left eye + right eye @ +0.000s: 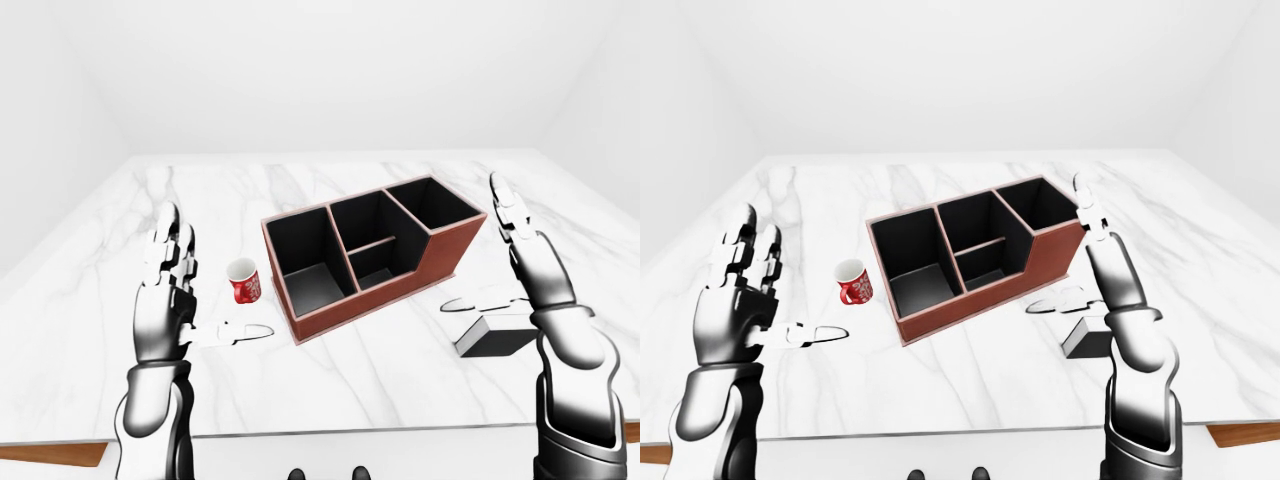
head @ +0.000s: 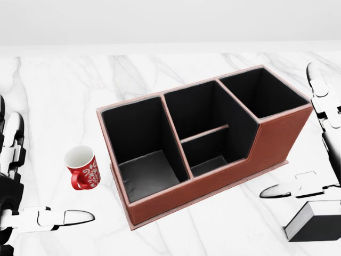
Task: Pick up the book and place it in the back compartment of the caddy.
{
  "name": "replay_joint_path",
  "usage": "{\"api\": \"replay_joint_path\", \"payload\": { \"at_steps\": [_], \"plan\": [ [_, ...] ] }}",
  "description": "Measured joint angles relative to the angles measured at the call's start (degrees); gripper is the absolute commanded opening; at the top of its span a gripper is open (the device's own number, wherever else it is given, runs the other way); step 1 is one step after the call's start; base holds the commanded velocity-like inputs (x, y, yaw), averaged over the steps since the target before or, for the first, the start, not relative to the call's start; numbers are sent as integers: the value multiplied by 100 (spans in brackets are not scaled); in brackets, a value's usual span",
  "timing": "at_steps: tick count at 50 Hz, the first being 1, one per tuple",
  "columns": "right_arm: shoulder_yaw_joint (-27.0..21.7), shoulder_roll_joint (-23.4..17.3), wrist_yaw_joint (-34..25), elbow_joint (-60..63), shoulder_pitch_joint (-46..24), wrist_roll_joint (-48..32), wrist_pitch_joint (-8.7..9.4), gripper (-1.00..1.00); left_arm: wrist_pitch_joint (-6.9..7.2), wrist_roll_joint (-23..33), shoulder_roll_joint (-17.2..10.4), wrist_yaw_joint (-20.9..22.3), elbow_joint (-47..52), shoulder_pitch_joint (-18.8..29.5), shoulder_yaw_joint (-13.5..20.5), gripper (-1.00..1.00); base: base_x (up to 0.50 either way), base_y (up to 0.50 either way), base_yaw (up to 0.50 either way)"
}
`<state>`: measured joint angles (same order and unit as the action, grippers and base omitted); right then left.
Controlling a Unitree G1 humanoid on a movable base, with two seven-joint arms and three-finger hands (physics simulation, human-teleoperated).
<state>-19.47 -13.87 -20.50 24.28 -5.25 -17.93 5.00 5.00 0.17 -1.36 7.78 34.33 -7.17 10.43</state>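
nothing done yet: book (image 2: 314, 221) flat on the table (image 1: 400, 370), just below the spread right hand (image 1: 520, 262), ungrasped; caddy (image 2: 202, 138) to that hand's left, compartments empty; left hand (image 1: 168, 290) spread, idle.

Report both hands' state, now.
Left hand: open, empty.
Right hand: open, empty, above the book.
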Motion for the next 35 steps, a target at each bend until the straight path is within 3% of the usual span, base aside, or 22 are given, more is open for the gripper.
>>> {"api": "replay_joint_path", "payload": {
  "at_steps": [23, 35],
  "plan": [
    [-92, -289, 52, -1181, 115, -1319, -7, 100, 0, -2, 1, 58, 155, -1, 119, 100, 0, 0, 0],
    [-26, -407, 91, -1684, 126, -2105, -235, 100, 0, 5, 1, 62, 154, 2, 139, 100, 0, 0, 0]
  ]
}}
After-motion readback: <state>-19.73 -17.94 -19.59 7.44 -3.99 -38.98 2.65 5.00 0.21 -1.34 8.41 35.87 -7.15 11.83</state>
